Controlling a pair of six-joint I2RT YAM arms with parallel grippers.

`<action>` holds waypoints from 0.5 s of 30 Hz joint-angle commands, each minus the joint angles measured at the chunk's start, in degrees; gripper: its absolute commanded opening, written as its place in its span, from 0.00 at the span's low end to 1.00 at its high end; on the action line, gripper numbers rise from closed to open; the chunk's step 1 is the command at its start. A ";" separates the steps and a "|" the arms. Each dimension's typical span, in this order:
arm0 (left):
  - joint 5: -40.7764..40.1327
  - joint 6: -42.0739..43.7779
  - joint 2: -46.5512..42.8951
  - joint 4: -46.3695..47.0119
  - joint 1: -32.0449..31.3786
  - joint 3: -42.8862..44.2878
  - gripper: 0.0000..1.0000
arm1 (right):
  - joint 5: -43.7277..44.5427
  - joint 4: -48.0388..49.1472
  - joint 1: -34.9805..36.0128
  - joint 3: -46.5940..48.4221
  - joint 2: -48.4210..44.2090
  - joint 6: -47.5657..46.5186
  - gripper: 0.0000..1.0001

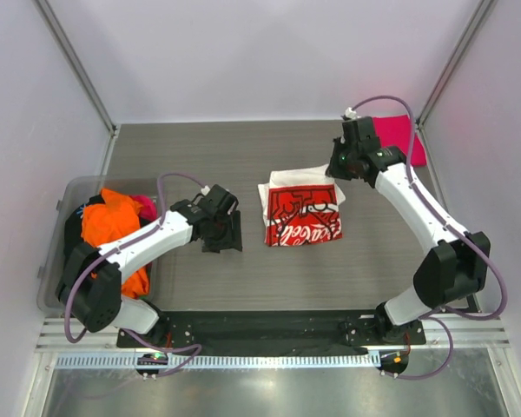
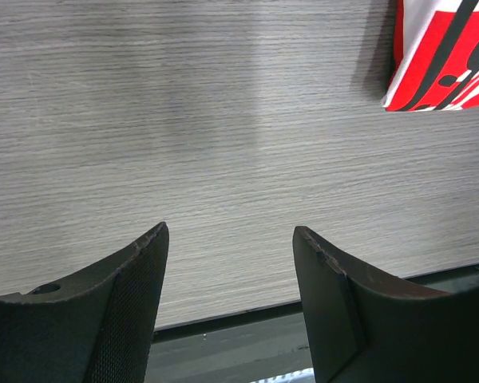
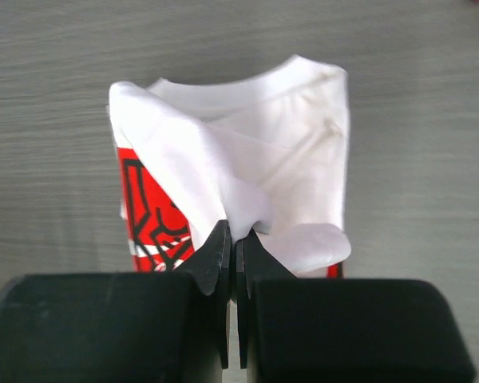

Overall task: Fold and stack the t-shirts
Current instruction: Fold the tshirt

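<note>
Tee (image 1: 300,217) lengthwise near-to-far, collar far — right pincer (image 3: 233,239) tight on it, left pincer (image 2: 227,236) wide

Cropped by the top right corner of the left wrist view: white t-shirt (image 2: 439,56), only 1 red-printed corner in frame. Cut off at the bottom edge there: both fingers (image 2: 104,319) of the left gripper (image 2: 227,231). Hidden behind the right gripper (image 3: 235,239) in its own view: the shirt's near hem. Partly covered by the right arm (image 1: 417,213) from above: pink-red t-shirt (image 1: 393,132). Buried under the orange t-shirt (image 1: 113,226) in the bin (image 1: 50,269): a dark t-shirt (image 1: 73,228), mostly out of sight. Large enough to read from above: the white script (image 1: 306,231).
</note>
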 commanded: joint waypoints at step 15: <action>-3.22 1.21 1.00 3.42 0.38 7.12 0.65 | -2.33 10.44 -5.76 -0.48 13.44 -4.00 0.02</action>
